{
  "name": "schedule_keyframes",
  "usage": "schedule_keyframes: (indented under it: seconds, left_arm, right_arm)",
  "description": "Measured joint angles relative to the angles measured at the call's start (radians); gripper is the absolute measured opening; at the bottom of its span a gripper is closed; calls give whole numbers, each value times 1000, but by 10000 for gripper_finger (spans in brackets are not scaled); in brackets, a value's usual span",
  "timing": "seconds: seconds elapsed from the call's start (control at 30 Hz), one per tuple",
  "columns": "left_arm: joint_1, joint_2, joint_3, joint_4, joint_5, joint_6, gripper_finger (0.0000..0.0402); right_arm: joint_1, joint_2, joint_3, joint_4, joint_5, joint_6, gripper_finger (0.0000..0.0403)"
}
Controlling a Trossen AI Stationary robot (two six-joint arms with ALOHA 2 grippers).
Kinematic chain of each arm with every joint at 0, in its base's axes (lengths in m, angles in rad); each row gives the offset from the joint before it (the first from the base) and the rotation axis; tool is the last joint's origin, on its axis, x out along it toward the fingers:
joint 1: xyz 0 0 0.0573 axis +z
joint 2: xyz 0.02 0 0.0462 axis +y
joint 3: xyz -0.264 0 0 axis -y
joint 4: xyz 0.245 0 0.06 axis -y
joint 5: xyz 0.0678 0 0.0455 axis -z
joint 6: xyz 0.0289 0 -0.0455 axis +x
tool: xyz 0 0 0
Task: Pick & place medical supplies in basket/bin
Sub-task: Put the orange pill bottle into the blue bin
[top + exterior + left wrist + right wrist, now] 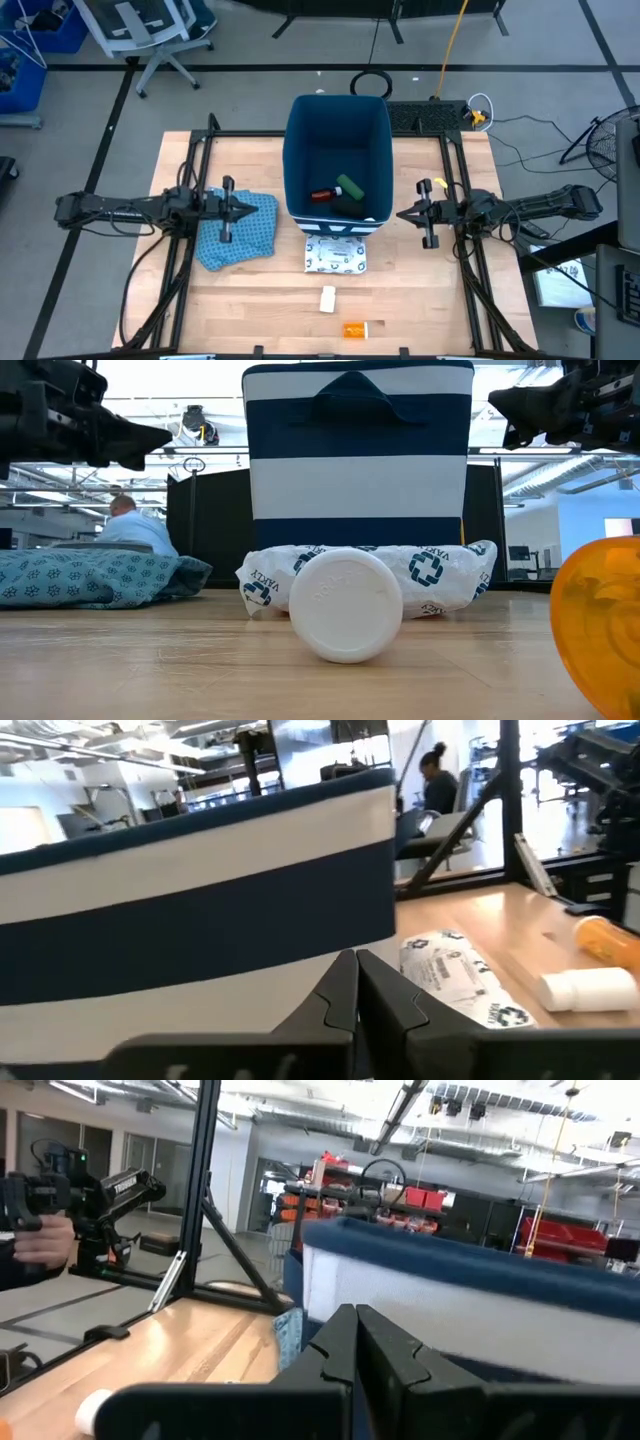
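Observation:
The dark-blue bin [337, 150] with a white-striped base stands at the table's middle. A red bottle [322, 195], a green bar [350, 187] and a black block [346, 207] lie inside it. The white black-patterned packet [336, 256] lies flat on the table against the bin's near side. Nearer still lie a small white round-ended item [328, 298] and the orange bottle [354, 329]. My left gripper [258, 208] is shut and empty, in the air left of the bin and over the blue cloth. My right gripper [400, 215] is shut and empty, in the air right of the bin.
A crumpled blue patterned cloth [237, 233] lies left of the bin, below my left gripper. Black frame rails [190, 200] run along the table's left and right sides. Bare wood lies at the near left and near right. People show in the room beyond the table [125, 520].

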Motion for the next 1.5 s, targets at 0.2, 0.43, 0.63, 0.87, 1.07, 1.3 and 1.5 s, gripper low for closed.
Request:
schedule_keyframes:
  seconds: [0.2, 0.43, 0.63, 0.87, 1.07, 1.3, 1.5]
  left_arm:
    - [0, 0, 0, -2, -23, 16, 18]
    - [1, 0, 0, -1, -31, 29, 20]
    - [1, 0, 1, -1, -31, 28, 21]
    - [1, 0, 1, 0, -31, 8, 21]
    - [1, 0, 1, 2, -30, -14, 21]
    - [1, 0, 1, 2, -31, -28, 21]
    - [1, 0, 1, 2, -31, -28, 21]
  right_arm:
    - [36, 5, 101, -15, -3, -78, 0]
    - [218, 171, 533, -448, 114, -155, 0]
    - [429, 460, 854, -654, 382, -207, 0]
    - [570, 737, 1078, -803, 558, -21, 40]
    - [646, 962, 1229, -862, 604, 168, 146]
    - [689, 1182, 1476, -1029, 578, 374, 245]
    - [687, 1342, 1587, -1142, 503, 520, 262]
